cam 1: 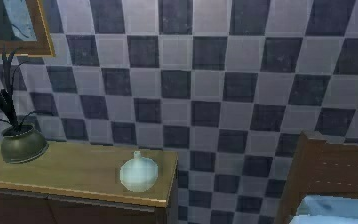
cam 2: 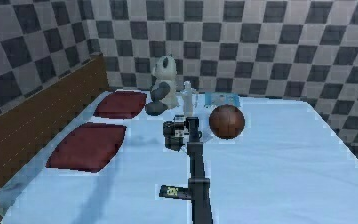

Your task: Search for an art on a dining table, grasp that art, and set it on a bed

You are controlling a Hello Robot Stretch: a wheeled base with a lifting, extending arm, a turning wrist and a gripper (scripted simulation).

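- gripper (cam 2: 175,132) over the bed (cam 2: 287,160); cannot tell whether it holds anything
- pale upright piece (cam 2: 190,100) at its 1 o'clock, likely the art; probably light, rigid, chippable; grip mid-body

The arm (cam 2: 197,178) is a dark, square bar. At the arm's far end stand two small white squares (cam 2: 192,123) with black marks. Just left of the arm's far end sits the dark, blocky tool (cam 2: 173,133). Lower, left of the arm, a small dark tag (cam 2: 172,190) carries pale marks.

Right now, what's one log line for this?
arm: out across bed | gripper: at pale upright figure, hold unclear | nearby: brown ball, red pillows
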